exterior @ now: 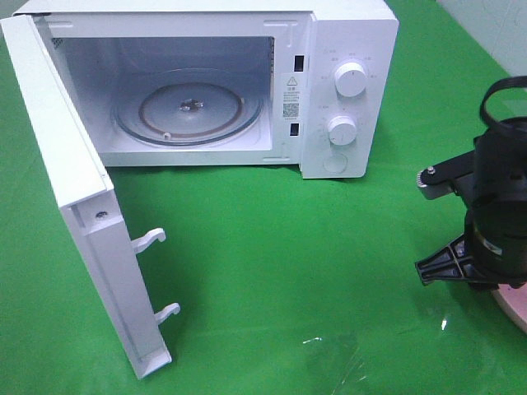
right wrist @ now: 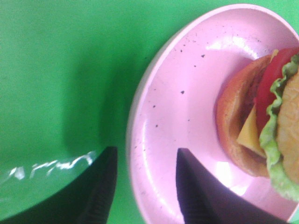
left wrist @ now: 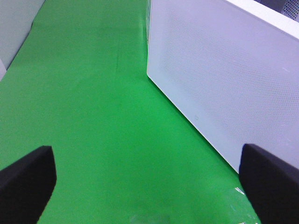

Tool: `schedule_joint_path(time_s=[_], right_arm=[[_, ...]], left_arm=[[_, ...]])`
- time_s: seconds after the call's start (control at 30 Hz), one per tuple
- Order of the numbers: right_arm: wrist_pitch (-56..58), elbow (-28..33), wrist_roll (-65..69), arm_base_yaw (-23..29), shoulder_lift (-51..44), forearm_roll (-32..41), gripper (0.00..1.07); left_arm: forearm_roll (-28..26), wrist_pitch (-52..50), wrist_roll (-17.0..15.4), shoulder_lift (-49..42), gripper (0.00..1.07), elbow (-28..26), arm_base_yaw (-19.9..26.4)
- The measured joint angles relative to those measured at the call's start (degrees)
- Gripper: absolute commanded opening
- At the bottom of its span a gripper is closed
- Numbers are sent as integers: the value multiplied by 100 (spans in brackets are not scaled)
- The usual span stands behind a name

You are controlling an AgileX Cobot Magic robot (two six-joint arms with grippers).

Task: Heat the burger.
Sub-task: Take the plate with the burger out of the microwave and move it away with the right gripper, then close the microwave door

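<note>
The burger (right wrist: 268, 126), with golden-brown bun, lettuce, tomato and cheese, lies on a pink speckled plate (right wrist: 182, 93) on the green cloth. My right gripper (right wrist: 147, 154) is low over the plate's rim, one finger (right wrist: 100, 186) outside it and the other finger (right wrist: 201, 191) over the plate's inside, with a narrow gap and no visible grip. In the exterior high view my right arm (exterior: 494, 214) hides the burger; only the plate's edge (exterior: 515, 309) shows. My left gripper (left wrist: 147, 186) is wide open and empty behind the microwave door (left wrist: 224, 79).
The white microwave (exterior: 346, 82) stands at the back with its door (exterior: 90, 222) swung fully open toward the front left. Its glass turntable (exterior: 189, 107) is bare. Green cloth (exterior: 288, 247) covers the table between the microwave and the plate.
</note>
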Motion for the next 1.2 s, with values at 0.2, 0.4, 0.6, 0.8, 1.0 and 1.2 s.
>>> schedule_joint_path(time_s=[0.2, 0.4, 0.6, 0.8, 1.0, 1.2], right_arm=[[-138, 0, -928, 0, -773, 854, 43], [-327, 0, -2555, 0, -1977, 2057, 52], [-338, 0, -3472, 0, -2802, 2796, 63], [-57, 0, -4406, 0, -4125, 3736, 71], [430, 0, -4544, 0, -5076, 3908, 71], [1003, 0, -4572, 0, -6033, 3913, 71]], left_arm=[[0, 0, 0, 0, 100, 0, 0], [0, 0, 0, 0, 100, 0, 0], [0, 0, 0, 0, 100, 0, 0], [0, 0, 0, 0, 100, 0, 0], [0, 0, 0, 0, 100, 0, 0], [0, 0, 0, 0, 100, 0, 0]])
